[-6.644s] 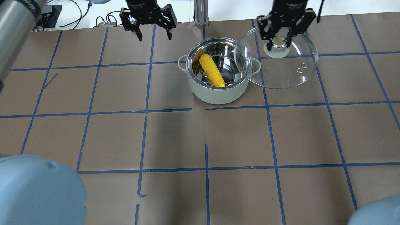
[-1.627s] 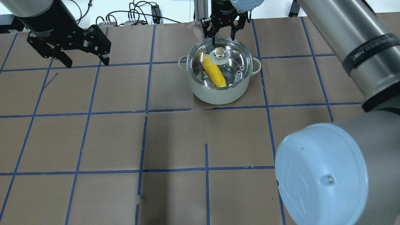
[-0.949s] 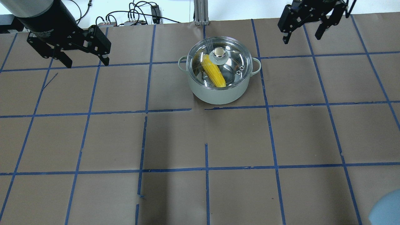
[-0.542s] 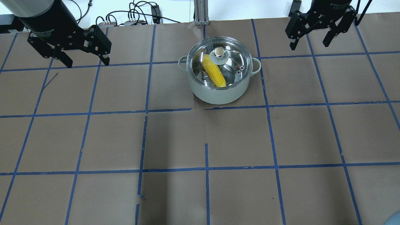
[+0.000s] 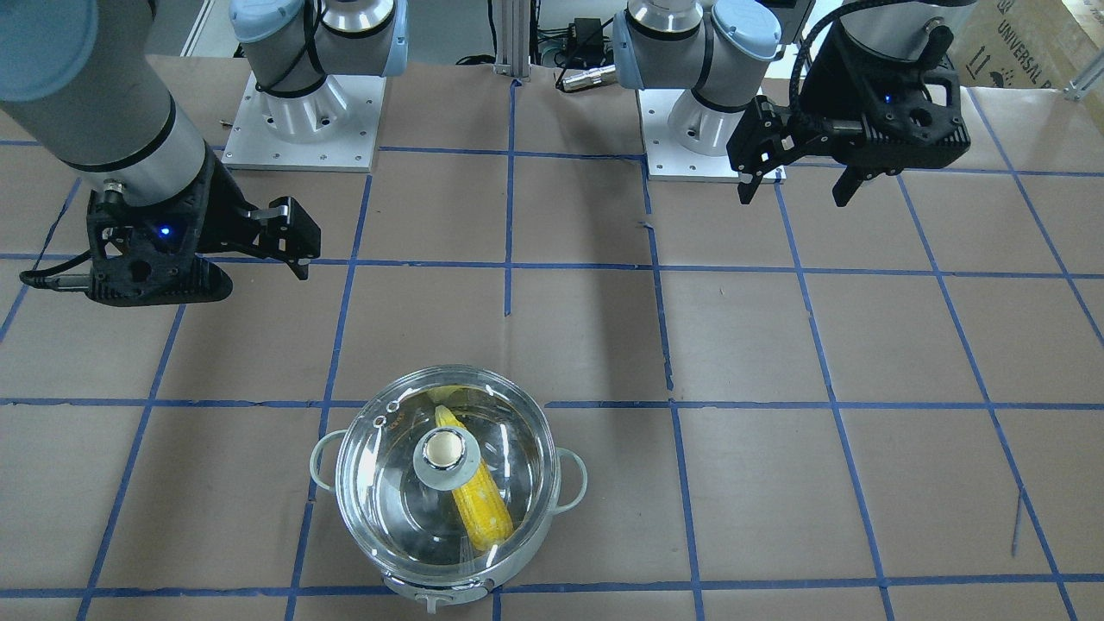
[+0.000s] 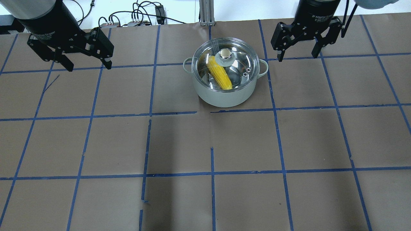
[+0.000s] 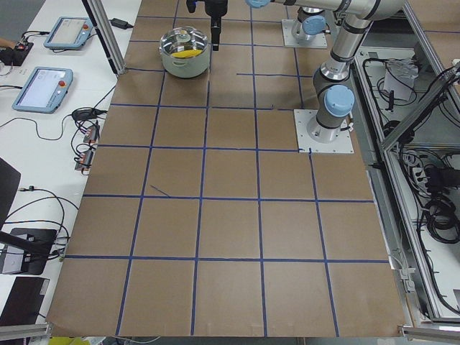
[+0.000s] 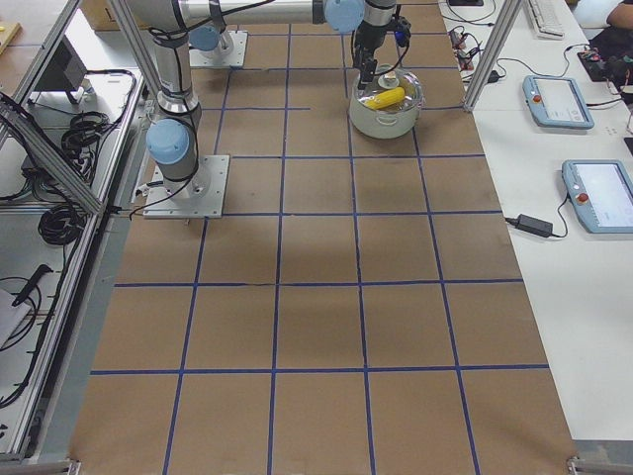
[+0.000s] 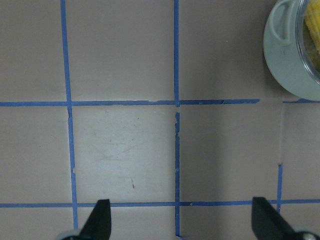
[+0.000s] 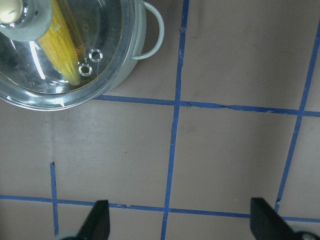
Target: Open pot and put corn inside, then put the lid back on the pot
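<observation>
Your lid [image 6: 224, 56] caps the pot [image 6: 221, 98] over the corn [image 6: 219, 73]; left tool [image 6: 89, 67] and right tool [image 6: 298, 57] hang wide open, empty, job seemingly done.

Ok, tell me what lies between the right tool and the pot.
Only bare brown paper and one blue tape line separate right tool and pot, per the overhead view.

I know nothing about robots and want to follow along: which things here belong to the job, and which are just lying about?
Part of the job:
pot
corn, inside the pot
glass lid, sitting on the pot

Just lying about:
blue-edged tablets
black power brick
</observation>
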`<state>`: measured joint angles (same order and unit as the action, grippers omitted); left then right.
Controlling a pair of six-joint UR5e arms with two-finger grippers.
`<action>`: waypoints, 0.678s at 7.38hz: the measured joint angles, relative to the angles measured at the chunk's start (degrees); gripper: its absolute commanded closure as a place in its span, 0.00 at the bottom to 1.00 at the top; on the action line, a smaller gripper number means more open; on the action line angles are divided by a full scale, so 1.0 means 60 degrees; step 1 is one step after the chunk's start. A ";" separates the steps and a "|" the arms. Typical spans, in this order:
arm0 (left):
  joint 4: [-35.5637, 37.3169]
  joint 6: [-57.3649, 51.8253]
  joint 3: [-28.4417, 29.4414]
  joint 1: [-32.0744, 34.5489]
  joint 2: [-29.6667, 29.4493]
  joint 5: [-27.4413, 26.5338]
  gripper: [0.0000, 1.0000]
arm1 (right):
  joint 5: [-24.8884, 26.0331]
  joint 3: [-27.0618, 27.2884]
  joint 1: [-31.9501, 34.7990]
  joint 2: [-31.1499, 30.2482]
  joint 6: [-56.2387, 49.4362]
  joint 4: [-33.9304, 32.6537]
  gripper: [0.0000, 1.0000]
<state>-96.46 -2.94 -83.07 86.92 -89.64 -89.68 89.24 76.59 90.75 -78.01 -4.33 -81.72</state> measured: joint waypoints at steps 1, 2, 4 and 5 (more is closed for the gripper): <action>0.0002 -0.0012 -0.0011 0.0000 0.0007 -0.0005 0.00 | 0.0002 0.0055 0.0043 -0.0005 0.0038 -0.0010 0.00; 0.0009 -0.0019 -0.0024 0.0000 0.0009 -0.0008 0.00 | -0.0002 0.0189 0.0058 -0.0028 0.0054 -0.0027 0.00; -0.0005 -0.0030 -0.0056 0.0000 0.0037 -0.0009 0.00 | -0.0002 0.0463 0.0065 -0.0158 0.0088 -0.0185 0.00; -0.0008 -0.0047 -0.0123 0.0000 0.0068 -0.0009 0.00 | 0.0004 0.0508 0.0066 -0.0186 0.0095 -0.0247 0.00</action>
<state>-96.51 -3.22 -83.81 86.92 -89.23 -89.74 89.27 79.64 91.14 -79.12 -3.76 -83.20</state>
